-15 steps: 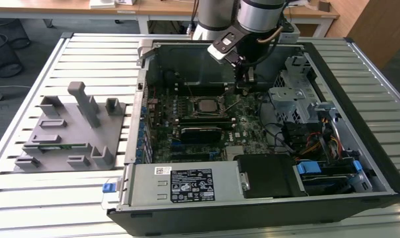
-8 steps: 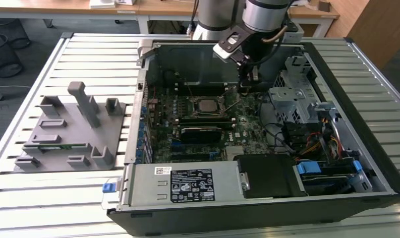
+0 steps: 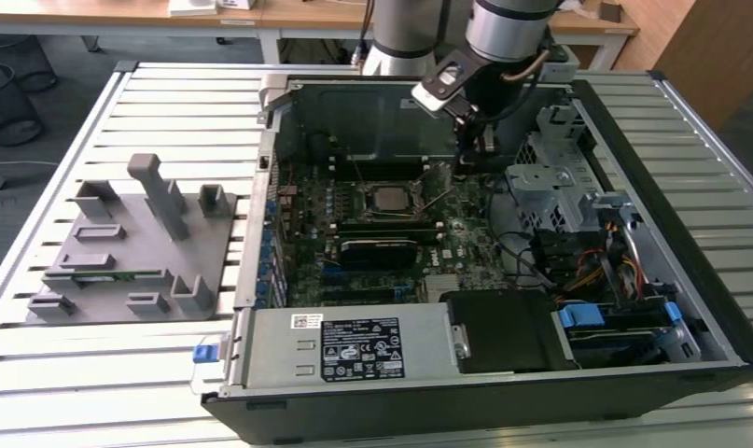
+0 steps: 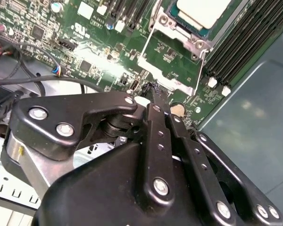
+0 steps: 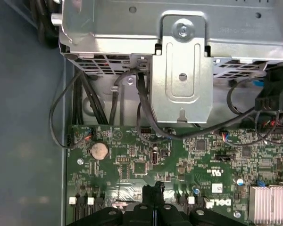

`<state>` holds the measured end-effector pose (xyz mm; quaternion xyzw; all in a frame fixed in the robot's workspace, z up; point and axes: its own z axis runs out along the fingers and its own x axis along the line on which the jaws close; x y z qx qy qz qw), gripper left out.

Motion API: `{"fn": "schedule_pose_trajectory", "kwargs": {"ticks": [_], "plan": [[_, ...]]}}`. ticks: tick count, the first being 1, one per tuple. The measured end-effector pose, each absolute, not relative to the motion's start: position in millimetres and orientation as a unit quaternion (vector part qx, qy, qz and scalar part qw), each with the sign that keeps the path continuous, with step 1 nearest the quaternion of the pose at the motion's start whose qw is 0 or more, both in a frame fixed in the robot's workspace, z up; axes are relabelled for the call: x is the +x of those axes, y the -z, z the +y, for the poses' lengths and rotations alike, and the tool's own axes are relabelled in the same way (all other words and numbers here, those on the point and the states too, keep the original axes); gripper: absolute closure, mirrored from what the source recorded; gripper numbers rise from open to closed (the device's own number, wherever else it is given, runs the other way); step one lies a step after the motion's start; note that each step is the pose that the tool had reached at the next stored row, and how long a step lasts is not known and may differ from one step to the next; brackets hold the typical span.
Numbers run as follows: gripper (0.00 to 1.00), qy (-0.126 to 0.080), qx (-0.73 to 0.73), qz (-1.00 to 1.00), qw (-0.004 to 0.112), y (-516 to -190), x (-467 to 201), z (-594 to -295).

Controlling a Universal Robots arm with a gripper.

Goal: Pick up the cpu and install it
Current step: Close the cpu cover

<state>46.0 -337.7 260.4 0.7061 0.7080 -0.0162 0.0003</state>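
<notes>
the black two-fingered gripper (image 3: pixel 467 161) is hovering over the green motherboard (image 3: pixel 457 245), fingers (image 4: pixel 156 113) pressing together, gripping nothing. the flat square silver-topped cpu (image 3: pixel 389 198) is sitting in the metal-framed socket (image 4: pixel 172 26), at the gripper's eight o'clock in the exterior view.

Table (image 3: pixel 164 93): white metal slats.
On it, the exterior view's left: grey holder tray (image 3: pixel 127 257) with upright posts, lying flat.
On it, the exterior view's right: open computer case (image 3: pixel 476 411), laid on its side.
</notes>
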Motion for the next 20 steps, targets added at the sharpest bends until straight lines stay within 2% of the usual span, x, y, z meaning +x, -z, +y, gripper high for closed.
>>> {"fn": "schedule_pose_trajectory", "kwargs": {"ticks": [20], "plan": [[0.89, 0.017, 0.706, 0.708, 0.000, -241.2, 51.7, -332.9]]}}
